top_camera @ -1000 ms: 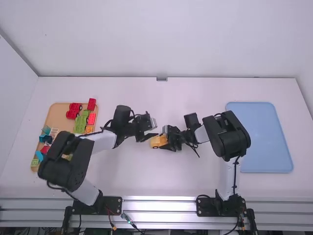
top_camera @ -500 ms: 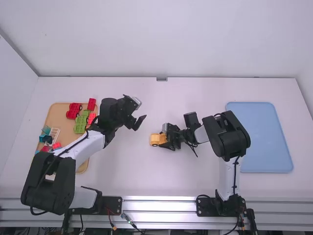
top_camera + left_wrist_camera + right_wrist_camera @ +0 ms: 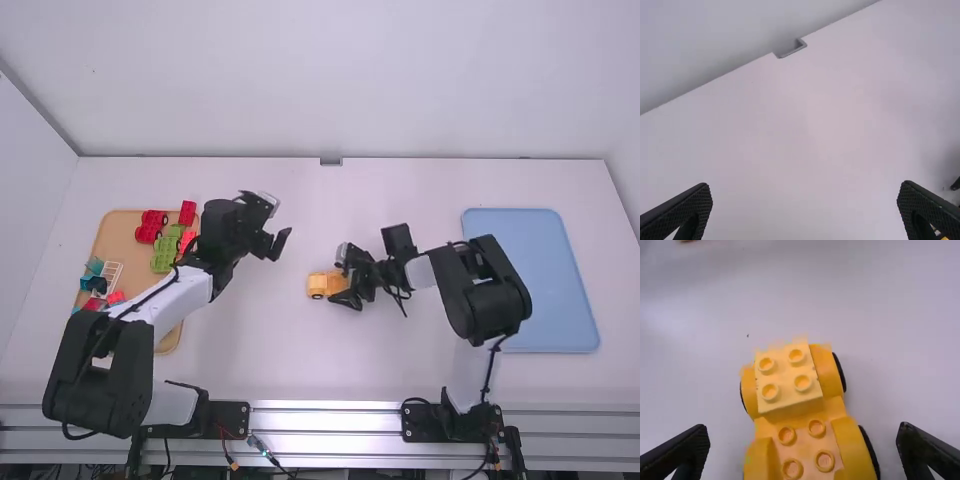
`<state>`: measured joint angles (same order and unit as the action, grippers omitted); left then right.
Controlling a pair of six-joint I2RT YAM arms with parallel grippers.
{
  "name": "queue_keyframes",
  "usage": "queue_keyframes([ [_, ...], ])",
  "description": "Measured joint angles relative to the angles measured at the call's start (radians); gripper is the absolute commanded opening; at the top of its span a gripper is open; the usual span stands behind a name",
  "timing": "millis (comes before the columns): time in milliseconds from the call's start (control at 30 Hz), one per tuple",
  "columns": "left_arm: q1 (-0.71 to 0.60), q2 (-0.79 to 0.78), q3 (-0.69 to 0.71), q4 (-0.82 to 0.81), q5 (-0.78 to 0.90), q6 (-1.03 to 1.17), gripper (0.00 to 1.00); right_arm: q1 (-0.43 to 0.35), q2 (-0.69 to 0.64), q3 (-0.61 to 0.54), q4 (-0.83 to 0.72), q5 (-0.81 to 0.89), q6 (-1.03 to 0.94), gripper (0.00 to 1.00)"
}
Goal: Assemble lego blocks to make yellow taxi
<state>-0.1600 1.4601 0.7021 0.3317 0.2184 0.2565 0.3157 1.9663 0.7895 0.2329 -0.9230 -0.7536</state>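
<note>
The right wrist view's bottom edge crops the yellow block car [image 3: 790,402], its top edge a blurred scrap [image 3: 687,241]; the left arm [image 3: 90,375] partly hides the tan tray [image 3: 122,224]

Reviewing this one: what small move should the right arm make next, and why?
Probably back the right gripper away: its open fingers stand apart on either side of the yellow car, which rests upright with the paler yellow block sitting on one end.
</note>
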Motion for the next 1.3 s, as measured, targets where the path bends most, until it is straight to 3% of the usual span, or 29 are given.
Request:
queue_keyframes([
  [300, 0.000, -0.019, 0.000, -0.055, -0.253, -0.127, 0.99, 0.000, -0.318, 0.000, -0.238, 0.213, 0.011, 0.99],
  [500, 0.077, -0.041, 0.126, -0.403, -0.423, -0.271, 0.99, 0.000, -0.432, 0.000, -0.230, 0.312, 0.015, 0.99],
  [633, 0.249, -0.040, 0.284, -0.653, -0.459, -0.455, 0.99, 0.000, -0.441, 0.000, -0.167, 0.335, 0.014, 0.99],
  [833, 0.448, 0.008, 0.386, -0.770, -0.459, -0.644, 0.99, 0.000, -0.441, 0.000, -0.119, 0.346, 0.013, 0.99],
  [1067, 0.518, 0.047, 0.385, -0.822, -0.460, -0.836, 0.99, 0.000, -0.441, 0.000, -0.107, 0.351, 0.015, 0.99],
  [1300, 0.517, 0.047, 0.373, -0.897, -0.459, -0.878, 0.99, 0.000, -0.441, 0.000, -0.090, 0.351, 0.019, 0.99],
])
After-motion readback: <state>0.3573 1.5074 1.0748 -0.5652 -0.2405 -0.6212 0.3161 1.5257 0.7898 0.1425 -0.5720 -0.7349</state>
